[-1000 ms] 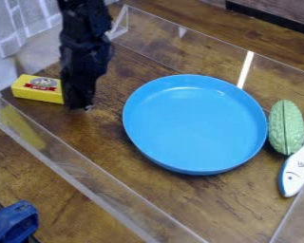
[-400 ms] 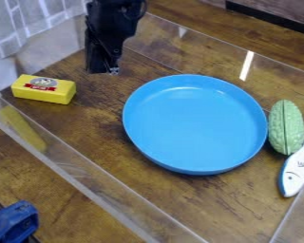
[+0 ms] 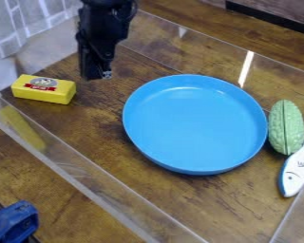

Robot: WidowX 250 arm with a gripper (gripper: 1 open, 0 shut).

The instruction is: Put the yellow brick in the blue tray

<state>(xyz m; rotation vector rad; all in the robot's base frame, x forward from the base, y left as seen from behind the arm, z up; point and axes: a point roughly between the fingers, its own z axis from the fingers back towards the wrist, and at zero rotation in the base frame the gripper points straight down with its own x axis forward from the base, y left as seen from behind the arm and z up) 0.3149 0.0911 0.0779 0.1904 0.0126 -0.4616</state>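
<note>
Since a second ago the gripper [image 3: 96, 68] has lifted off the yellow brick [image 3: 45, 89], which lies near the left edge of the brown wooden table [image 3: 85, 169], left of the blue tray [image 3: 196, 124]. Blurred and cut off above, its fingers' spread is unclear.

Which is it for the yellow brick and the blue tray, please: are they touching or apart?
Apart. The camera view shows a strip of bare brown table between the yellow brick and the rim of the blue tray.
</note>
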